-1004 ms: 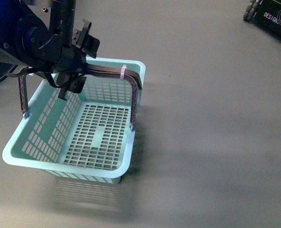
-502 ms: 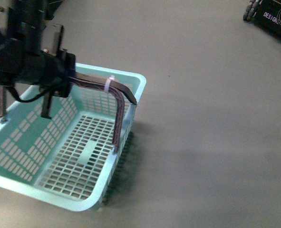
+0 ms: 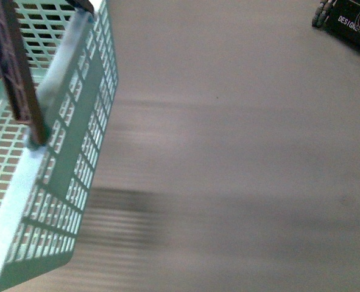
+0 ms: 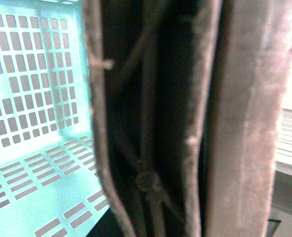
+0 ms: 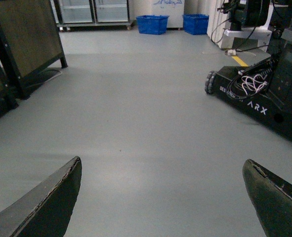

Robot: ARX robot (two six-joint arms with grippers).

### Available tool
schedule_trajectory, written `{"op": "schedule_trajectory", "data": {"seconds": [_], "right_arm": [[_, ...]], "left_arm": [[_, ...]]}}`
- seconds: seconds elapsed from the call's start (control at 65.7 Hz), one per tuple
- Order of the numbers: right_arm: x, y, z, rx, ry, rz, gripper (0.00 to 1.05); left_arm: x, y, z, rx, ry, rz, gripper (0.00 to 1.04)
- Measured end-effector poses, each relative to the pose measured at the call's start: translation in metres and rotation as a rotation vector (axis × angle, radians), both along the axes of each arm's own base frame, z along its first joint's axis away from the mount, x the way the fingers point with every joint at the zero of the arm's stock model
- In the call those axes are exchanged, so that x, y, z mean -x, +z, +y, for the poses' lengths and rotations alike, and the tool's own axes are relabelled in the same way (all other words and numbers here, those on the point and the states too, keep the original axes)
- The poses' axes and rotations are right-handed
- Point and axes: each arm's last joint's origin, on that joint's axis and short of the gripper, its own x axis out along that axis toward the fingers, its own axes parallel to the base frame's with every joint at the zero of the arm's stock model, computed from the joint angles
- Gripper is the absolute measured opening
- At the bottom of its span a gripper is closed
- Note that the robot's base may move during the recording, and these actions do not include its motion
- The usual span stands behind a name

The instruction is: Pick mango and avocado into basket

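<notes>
The light teal basket (image 3: 58, 182) hangs tilted and very close to the front camera, filling the left edge, with its brown handle (image 3: 18, 73) crossing its wall. The left wrist view is filled by that handle (image 4: 150, 123), with the basket's slotted inside (image 4: 32, 98) behind it. My left gripper is shut on the basket's handle, and its fingers cannot be made out. My right gripper (image 5: 163, 197) is open over bare grey floor, with nothing between its fingers (image 5: 52, 207). The mango and the avocado are out of view.
A black wheeled ARX robot base (image 5: 264, 98) stands on the floor, and its corner shows in the front view (image 3: 350, 18). Blue bins (image 5: 153, 23) and glass-door cabinets line the far wall. A dark framed panel (image 5: 22, 44) stands to one side.
The basket has risen and swung left, close up to the front camera. The left arm, visible over the basket before, is now out of the front view.
</notes>
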Motion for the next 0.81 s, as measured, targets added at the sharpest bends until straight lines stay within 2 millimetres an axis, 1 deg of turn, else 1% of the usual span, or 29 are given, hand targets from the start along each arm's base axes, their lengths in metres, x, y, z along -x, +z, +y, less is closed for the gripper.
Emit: {"op": "schedule_trajectory", "data": {"seconds": [0.137, 0.38, 0.472, 0.806], "right_arm": [[0.000, 0.000, 0.000, 0.000, 0.000, 0.000, 0.96], [0.000, 0.000, 0.000, 0.000, 0.000, 0.000, 0.96], [0.000, 0.000, 0.000, 0.000, 0.000, 0.000, 0.96], [0.000, 0.000, 0.000, 0.000, 0.000, 0.000, 0.96]], "left_arm": [[0.026, 0.020, 0.004, 0.001, 0.021, -0.022, 0.14], [0.051, 0.040, 0.007, -0.002, 0.049, -0.034, 0.14], [0.053, 0.045, 0.008, -0.004, 0.056, -0.048, 0.14], [0.053, 0.045, 0.008, -0.004, 0.058, -0.049, 0.14]]}}
